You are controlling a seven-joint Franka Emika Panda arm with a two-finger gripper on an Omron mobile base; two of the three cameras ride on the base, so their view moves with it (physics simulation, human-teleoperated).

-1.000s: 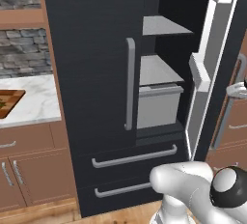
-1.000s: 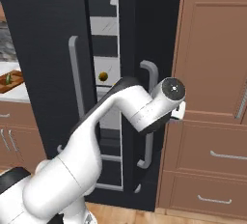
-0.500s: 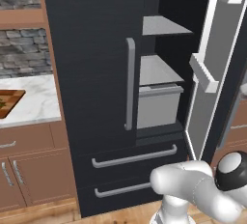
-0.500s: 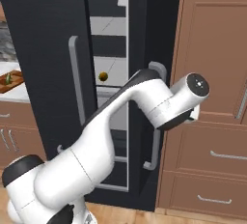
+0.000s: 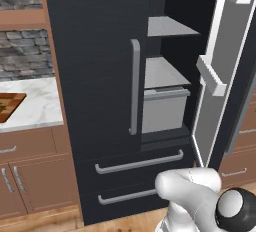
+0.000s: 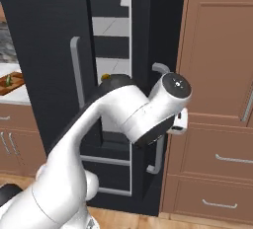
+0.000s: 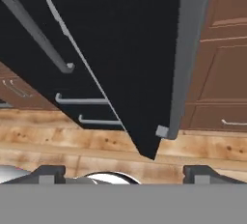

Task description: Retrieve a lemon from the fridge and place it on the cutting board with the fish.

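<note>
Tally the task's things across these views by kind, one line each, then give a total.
Small round yellow-olive lemon: 1
Slim green fish: 1
Checkered brown wooden cutting board: 1
Tall matte black fridge: 1
Total: 4

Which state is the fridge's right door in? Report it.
Open. In the left base view the right door is swung outward, showing its white inner bins and the fridge's grey shelves and drawer.
</note>
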